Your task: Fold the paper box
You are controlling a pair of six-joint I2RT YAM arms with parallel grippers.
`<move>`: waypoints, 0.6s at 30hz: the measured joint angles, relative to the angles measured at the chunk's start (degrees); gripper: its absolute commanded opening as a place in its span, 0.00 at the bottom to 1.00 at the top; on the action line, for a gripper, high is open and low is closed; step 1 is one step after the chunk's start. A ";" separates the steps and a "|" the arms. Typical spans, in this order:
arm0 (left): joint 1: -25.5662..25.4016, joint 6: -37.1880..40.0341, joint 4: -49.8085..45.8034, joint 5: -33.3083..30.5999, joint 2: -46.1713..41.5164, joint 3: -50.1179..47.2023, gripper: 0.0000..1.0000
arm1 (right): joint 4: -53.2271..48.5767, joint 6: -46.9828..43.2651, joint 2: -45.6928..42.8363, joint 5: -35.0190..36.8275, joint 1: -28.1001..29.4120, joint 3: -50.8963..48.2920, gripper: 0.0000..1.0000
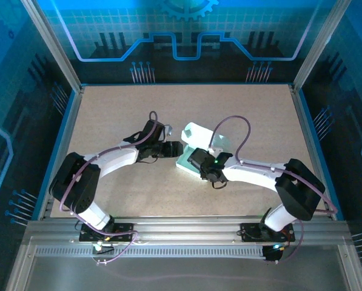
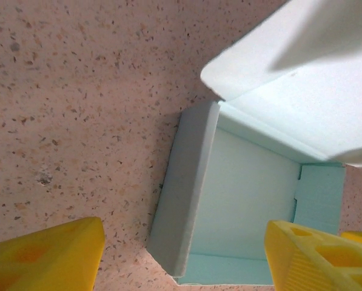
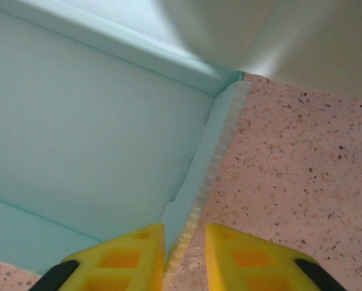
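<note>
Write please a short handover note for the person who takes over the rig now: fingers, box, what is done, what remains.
Left gripper: fingers open, hovering above the paper box.
Right gripper: fingers closing on a side wall of the box.
Box: on the table, between the two arms.
Done: side walls stand up.
Left: lid flap is raised and open; probably it must be folded down.

Matt, smooth paper box (image 2: 247,194) on speckled, grainy tabletop (image 2: 77,91).
</note>
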 measured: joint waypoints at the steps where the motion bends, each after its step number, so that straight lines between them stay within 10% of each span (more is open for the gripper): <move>1: 0.11 0.00 0.07 -0.22 -0.26 -0.07 0.71 | 0.31 -0.39 0.33 -0.28 -0.33 0.02 0.23; 18: 0.61 -0.61 0.44 -1.86 -4.28 -2.97 0.72 | 3.89 -19.15 5.20 -2.62 -7.61 4.63 0.20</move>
